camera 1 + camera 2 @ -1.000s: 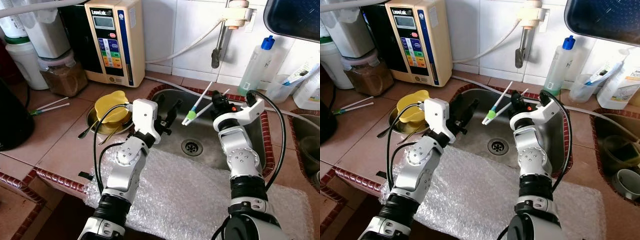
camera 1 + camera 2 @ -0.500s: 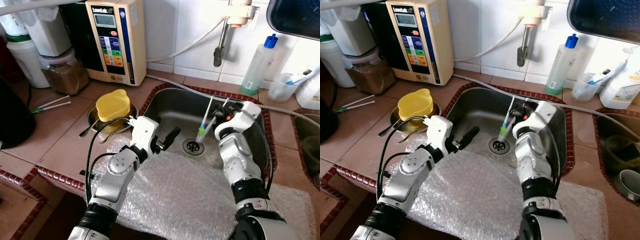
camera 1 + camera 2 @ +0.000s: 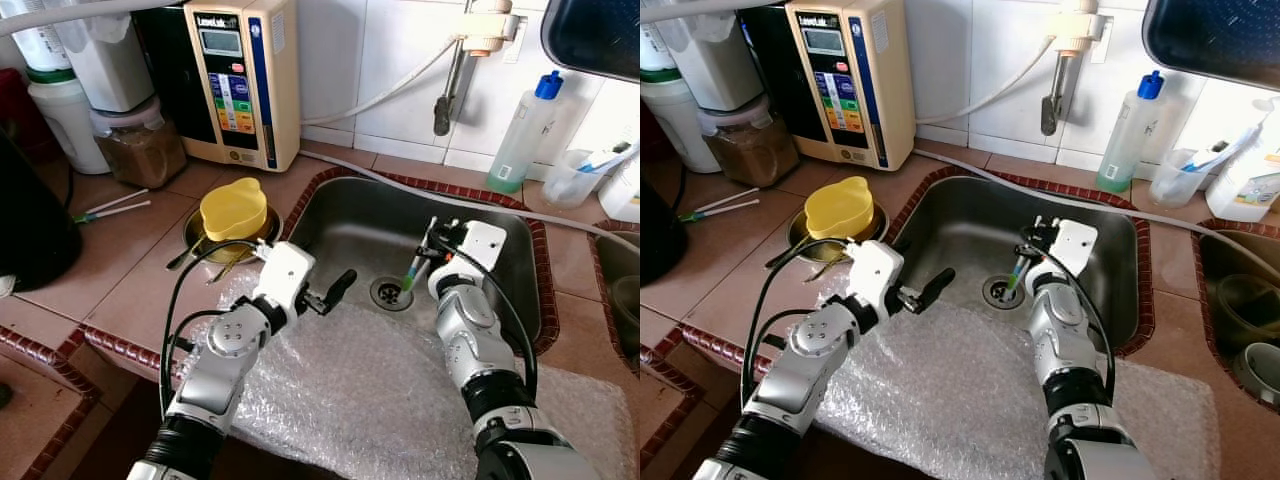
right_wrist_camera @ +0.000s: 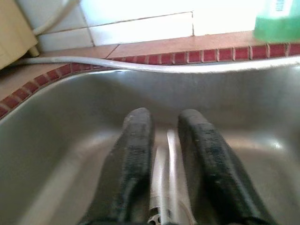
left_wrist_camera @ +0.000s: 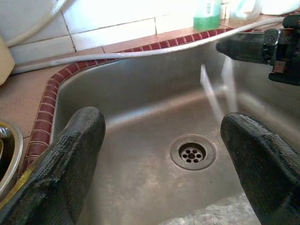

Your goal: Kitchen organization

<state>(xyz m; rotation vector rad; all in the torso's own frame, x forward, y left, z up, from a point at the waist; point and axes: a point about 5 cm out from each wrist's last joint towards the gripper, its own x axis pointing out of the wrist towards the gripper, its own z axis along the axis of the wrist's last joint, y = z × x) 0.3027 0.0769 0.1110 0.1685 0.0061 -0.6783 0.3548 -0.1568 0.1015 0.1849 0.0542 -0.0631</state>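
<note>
My right gripper (image 3: 432, 246) is down inside the steel sink (image 3: 350, 215), shut on a pair of white chopsticks with a green end (image 3: 411, 270). Their green end hangs just above the drain (image 3: 388, 293). In the right wrist view the two fingers (image 4: 136, 140) pinch the white chopsticks (image 4: 167, 159) between them. My left gripper (image 3: 335, 288) is open at the sink's near rim, over the edge of the bubble wrap (image 3: 360, 390). In the left wrist view its fingers (image 5: 79, 154) stand wide apart with nothing between them, facing the drain (image 5: 192, 152).
A yellow lidded cup (image 3: 232, 210) sits in a metal bowl with spoons, left of the sink. A water ioniser (image 3: 240, 80), a jar (image 3: 140, 150) and loose chopsticks (image 3: 110, 207) stand on the counter. A green soap bottle (image 3: 525, 130) and a tap (image 3: 455, 60) are behind the sink.
My right gripper has brought the chopsticks down from above the sink's back to just over the drain. My left gripper has drawn back toward the bubble wrap. The camera has shifted slightly.
</note>
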